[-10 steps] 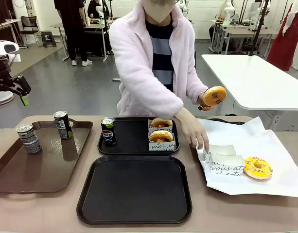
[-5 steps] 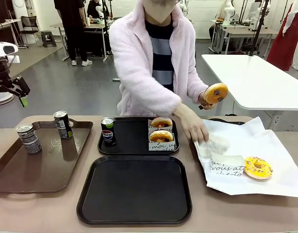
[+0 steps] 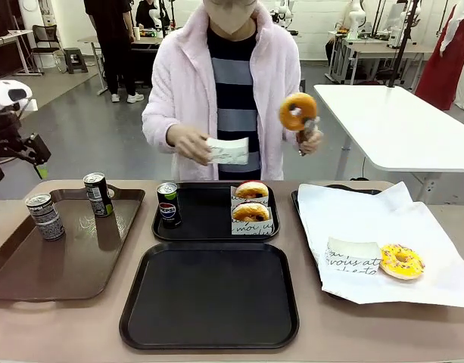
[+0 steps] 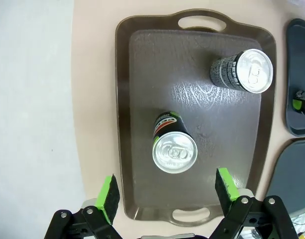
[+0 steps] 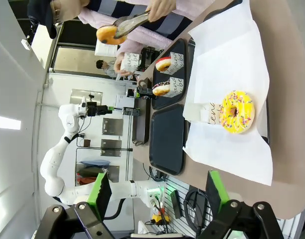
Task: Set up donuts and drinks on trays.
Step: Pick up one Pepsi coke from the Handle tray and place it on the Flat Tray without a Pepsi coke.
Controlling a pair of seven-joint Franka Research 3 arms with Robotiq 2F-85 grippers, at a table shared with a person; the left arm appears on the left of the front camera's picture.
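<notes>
The left gripper has its two green fingers spread wide, with nothing in them. It hangs high over the brown tray. Right below it stands a small can, upright with its silver top up, well apart from the fingers. A second can stands farther from the gripper, on the side where the black trays are.

The small can looks hard, smooth and round, so it may slip. It is thin and tall, so a bump could knock it over. I think it is best to come straight down and hold it by its sides, one finger on each side, around the middle.

The right gripper is wide open too and holds nothing. Ahead of it a yellow donut lies on the white paper, just beside a flat paper sleeve. A donut is soft and its icing is sticky, so it needs a gentle hold on its brown outer sides.

Past the second can, the far black tray has a Pepsi can and two sleeved donuts on it. The near black tray has lots of room.

The person holds a brown donut in tongs and another sleeve in the other hand, high above the far black tray. Those hands could get in the way there. The second can and the brown tray's raised rim stand between the small can and the black trays, so I think it must be lifted well up first.
</notes>
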